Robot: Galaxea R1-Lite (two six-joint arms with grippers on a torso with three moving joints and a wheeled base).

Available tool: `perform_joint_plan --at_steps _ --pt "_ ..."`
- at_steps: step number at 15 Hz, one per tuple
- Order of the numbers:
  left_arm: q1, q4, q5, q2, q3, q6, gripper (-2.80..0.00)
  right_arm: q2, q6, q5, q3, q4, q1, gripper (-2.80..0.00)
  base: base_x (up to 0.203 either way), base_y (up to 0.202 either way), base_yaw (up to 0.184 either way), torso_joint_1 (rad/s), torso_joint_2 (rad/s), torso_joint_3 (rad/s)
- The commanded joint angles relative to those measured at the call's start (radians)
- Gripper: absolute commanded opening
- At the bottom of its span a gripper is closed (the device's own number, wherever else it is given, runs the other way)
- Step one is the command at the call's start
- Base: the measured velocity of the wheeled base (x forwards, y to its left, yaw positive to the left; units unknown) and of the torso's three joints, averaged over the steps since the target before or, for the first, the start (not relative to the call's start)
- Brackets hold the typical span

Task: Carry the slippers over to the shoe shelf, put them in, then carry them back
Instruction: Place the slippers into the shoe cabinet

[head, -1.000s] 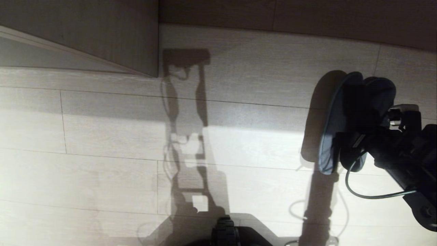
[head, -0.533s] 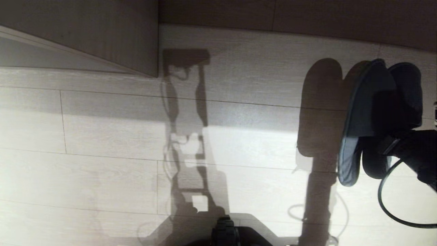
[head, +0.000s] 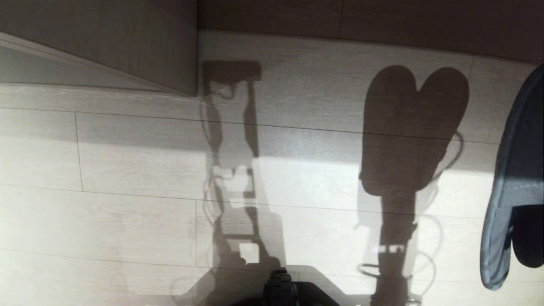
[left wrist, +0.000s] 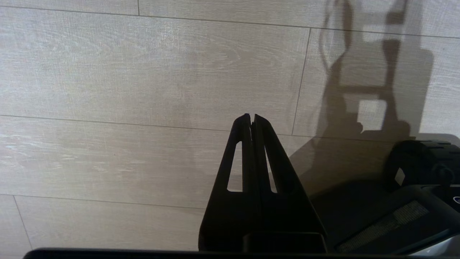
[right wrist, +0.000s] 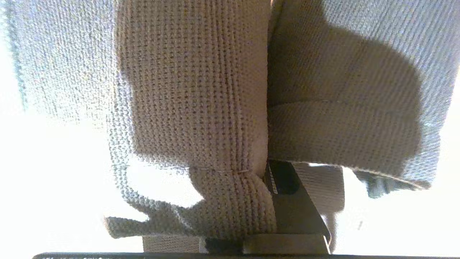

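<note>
The grey-blue slippers (head: 514, 178) hang at the far right of the head view, soles upright and pressed together, well above the floor. In the right wrist view their knitted fabric (right wrist: 194, 108) fills the picture. My right gripper (right wrist: 267, 158) is shut on the slippers, with one dark finger (right wrist: 287, 187) showing beside the seam. My left gripper (left wrist: 251, 116) is shut and empty, parked over bare floor. A pale wood-grain panel (head: 127, 42) with a vertical edge stands at the back left; I cannot tell whether it belongs to the shoe shelf.
Pale floor planks (head: 127, 178) lie in front of me. A dark wall base (head: 382, 21) runs along the back. My base (head: 280, 293) shows at the lower edge. The slippers cast a heart-shaped shadow (head: 412, 127) on the floor.
The slippers have swung to the right and closer to the head camera, now partly out of view. The right arm has left the head view. Their shadow has grown.
</note>
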Motion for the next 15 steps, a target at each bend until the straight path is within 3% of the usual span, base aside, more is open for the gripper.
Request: perform_joint_plan --at_steps 1,4,9,13,15 --pt "-0.001 0.000 0.000 -0.002 0.000 0.000 -2.80 -0.222 -0.002 0.008 -0.022 0.196 0.000 -2.80 0.000 0.000 0.000 0.000 0.00 0.000" --pt "-0.001 0.000 0.000 -0.002 0.000 0.000 -2.80 -0.337 -0.006 0.036 -0.037 0.349 -0.001 -2.80 0.000 0.000 0.000 0.000 0.00 0.000" --pt "0.000 0.000 0.000 -0.002 0.000 0.000 -2.80 -0.437 -0.015 0.049 -0.021 0.357 -0.001 -2.80 0.000 0.000 0.000 0.000 0.00 0.000" --pt "0.000 0.000 0.000 -0.001 0.000 0.000 -2.80 -0.584 -0.033 0.103 0.007 0.444 0.001 -2.80 0.000 0.000 0.000 0.000 0.00 0.000" --pt "0.001 0.000 0.000 -0.002 0.000 0.000 -2.80 -0.596 -0.032 0.142 -0.007 0.461 0.044 -2.80 0.000 0.000 0.000 0.000 0.00 0.000"
